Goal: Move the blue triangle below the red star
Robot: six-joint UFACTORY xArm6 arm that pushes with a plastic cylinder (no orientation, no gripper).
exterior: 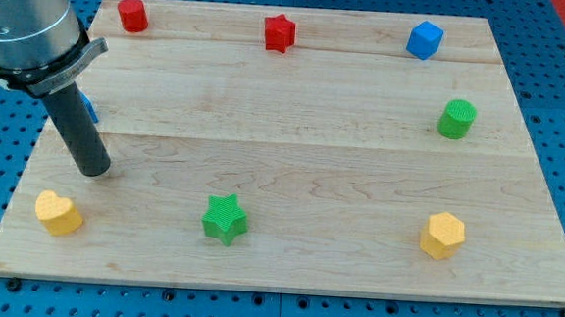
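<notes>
The red star (280, 33) sits near the view's top, a little left of centre. The blue triangle (91, 108) is at the view's left edge of the board, mostly hidden behind my rod; only a small blue sliver shows. My tip (93, 170) rests on the board just below and slightly right of that blue sliver, far to the lower left of the red star.
A red cylinder sits at top left, a blue cube (424, 39) at top right, a green cylinder (456, 119) at right. A yellow heart (58, 213), a green star (225, 219) and a yellow hexagon (443, 235) lie along the bottom of the wooden board (294, 130).
</notes>
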